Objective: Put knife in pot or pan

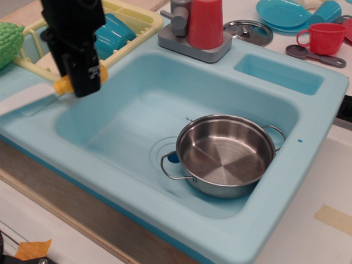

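The gripper is clamped on the yellow-orange handle of the knife, holding it above the left rim of the toy sink, with the white blade sticking out toward the left edge of the table; whether the blade tip touches the rim cannot be told. The pot sits empty in the basin toward its near right side, well apart from the knife, its two wire loop handles pointing left-front and right-back. My judgement is that the risks lie in the carry and the drop: the grip is on the handle only, so the long blade could swing or twist in the jaws, and if it stays level when lowered it may catch the pot's rim or a loop handle and tip out into the basin, or shove the light pot across the smooth sink floor. Releasing too high could make the knife bounce off the shiny base. The dish rack just behind the gripper could also be clipped if the arm lifts carelessly. By count: one knife, one pot, one sink, one faucet, one red cup beside it, one red mug, two teal cups, one in the rack and one at the far right corner, two stacked teal plates, one metal lid, one dark spoon, and one green corn-like toy at the far left.
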